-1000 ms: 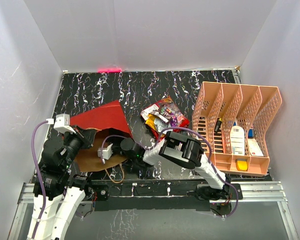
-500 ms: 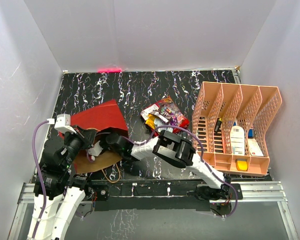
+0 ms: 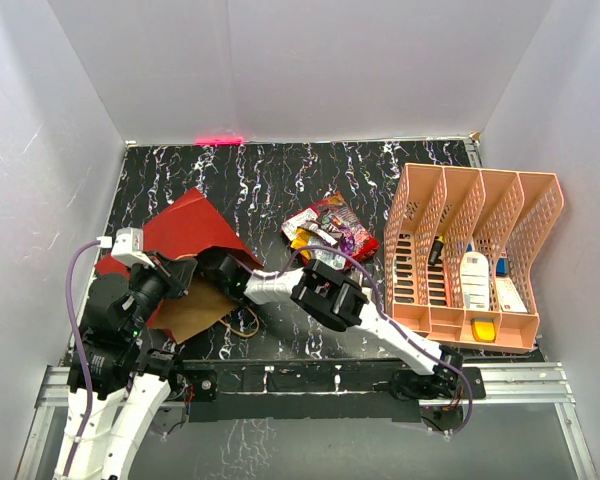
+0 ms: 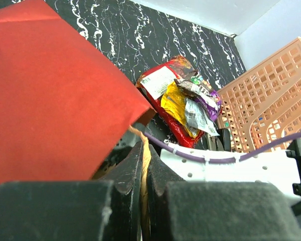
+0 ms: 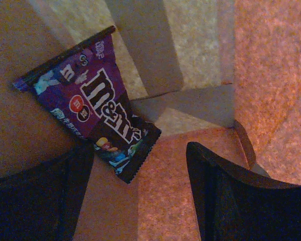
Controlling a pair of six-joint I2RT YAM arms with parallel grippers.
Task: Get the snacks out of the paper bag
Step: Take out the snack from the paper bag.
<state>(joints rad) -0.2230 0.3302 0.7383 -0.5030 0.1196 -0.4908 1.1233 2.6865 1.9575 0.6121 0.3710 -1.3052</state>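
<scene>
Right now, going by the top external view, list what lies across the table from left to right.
paper bag → pile of snacks → file rack

The glossy red paper bag [image 3: 185, 235] is lying tipped over, a purple packet [image 5: 90, 108] lying inside; more snacks [image 3: 328, 232] are sitting piled at its three o'clock.
</scene>
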